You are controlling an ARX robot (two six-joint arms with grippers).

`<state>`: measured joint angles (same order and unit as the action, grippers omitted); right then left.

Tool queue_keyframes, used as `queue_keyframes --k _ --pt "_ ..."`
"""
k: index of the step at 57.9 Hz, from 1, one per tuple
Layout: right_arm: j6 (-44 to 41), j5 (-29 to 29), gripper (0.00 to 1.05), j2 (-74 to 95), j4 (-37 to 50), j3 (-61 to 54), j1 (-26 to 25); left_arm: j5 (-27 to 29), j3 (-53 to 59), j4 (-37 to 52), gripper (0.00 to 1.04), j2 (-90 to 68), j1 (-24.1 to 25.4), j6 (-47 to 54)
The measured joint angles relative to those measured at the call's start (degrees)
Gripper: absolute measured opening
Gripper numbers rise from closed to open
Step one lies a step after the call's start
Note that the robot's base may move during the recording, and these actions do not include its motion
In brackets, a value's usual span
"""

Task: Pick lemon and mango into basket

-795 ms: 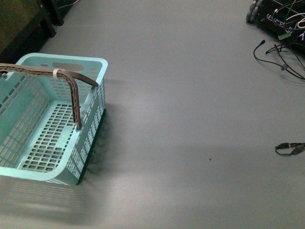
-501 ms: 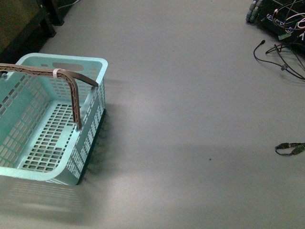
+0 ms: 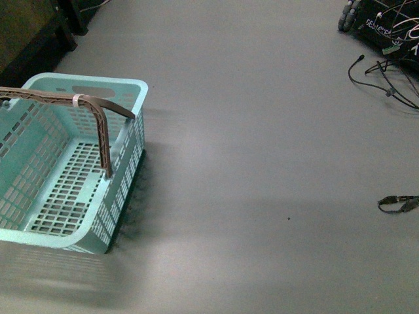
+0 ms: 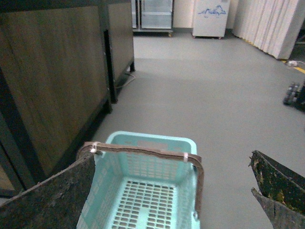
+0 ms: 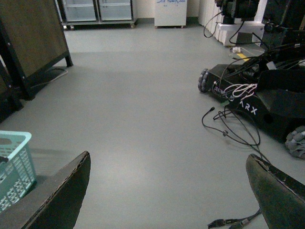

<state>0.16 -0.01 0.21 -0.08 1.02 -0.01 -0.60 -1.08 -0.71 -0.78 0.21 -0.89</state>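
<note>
On the grey floor (image 3: 262, 163), to the robot's front left, stands the mint basket (image 3: 124, 190), upright, its brown handle (image 3: 98, 124) raised across the top; the left pincer (image 4: 172, 157) hangs above it, fingers spread wide, holding nothing; the right pincer (image 5: 167, 157) gapes wide too, over open floor, with black cables (image 5: 228, 129) lying off right.

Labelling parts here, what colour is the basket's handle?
Brown, ribbed handle on the mint-teal basket; clearest in the front view.
</note>
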Motion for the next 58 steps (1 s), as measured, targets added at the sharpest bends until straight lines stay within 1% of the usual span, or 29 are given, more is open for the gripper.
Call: queue_keyframes --k 3,6,11,15,19,20,23,26,30,34,36,42,46,49,58 --pt "0.0 0.02 0.96 0.0 0.0 0.0 0.0 -3.98 -3.72 -9.81 0.98 -4.59 1.11 -4.39" --pt "0.0 -0.04 0.96 0.0 0.0 0.0 0.0 -6.23 -5.97 -15.96 0.98 -9.29 2.27 -7.74" --pt "0.0 0.04 0.96 0.0 0.0 0.0 0.0 -9.22 -6.43 -17.07 0.98 -13.57 5.29 -12.66" --pt "0.0 0.02 0.96 0.0 0.0 0.0 0.0 -11.78 -7.1 -14.75 0.98 -16.7 8.48 -15.87" --pt "0.0 0.02 0.96 0.0 0.0 0.0 0.0 -14.78 -8.24 -9.42 0.98 -22.62 12.9 -19.58" --pt "0.0 0.02 0.96 0.0 0.0 0.0 0.0 -14.93 -8.33 -9.01 0.98 -23.1 13.18 -19.82" --pt "0.0 0.02 0.96 0.0 0.0 0.0 0.0 -15.56 -9.25 -4.09 0.98 -28.74 15.56 -22.4" --pt "0.0 0.02 0.96 0.0 0.0 0.0 0.0 -15.52 -10.91 3.04 0.98 -37.55 17.73 -26.56" --pt "0.0 0.02 0.96 0.0 0.0 0.0 0.0 -15.69 -13.75 11.87 0.98 -49.48 19.15 -32.74" --pt "0.0 0.02 0.96 0.0 0.0 0.0 0.0 -14.97 -15.74 17.59 0.98 -57.77 19.37 -38.56" --pt "0.0 0.02 0.96 0.0 0.0 0.0 0.0 -13.9 -17.35 21.68 0.98 -64.3 19.28 -42.8" --pt "0.0 0.02 0.96 0.0 0.0 0.0 0.0 -10.54 -20.46 28.87 0.98 -76.98 17.86 -50.51" --pt "0.0 0.02 0.96 0.0 0.0 0.0 0.0 -8.22 -22.71 32.15 0.98 -84.7 16.13 -54.73" --pt "0.0 0.02 0.96 0.0 0.0 0.0 0.0 -6.67 -24.79 34.64 0.98 -91.01 13.84 -58.8" --pt "0.0 0.02 0.96 0.0 0.0 0.0 0.0 -4.13 -30.32 37.2 0.98 -100.76 9.46 -65.02"
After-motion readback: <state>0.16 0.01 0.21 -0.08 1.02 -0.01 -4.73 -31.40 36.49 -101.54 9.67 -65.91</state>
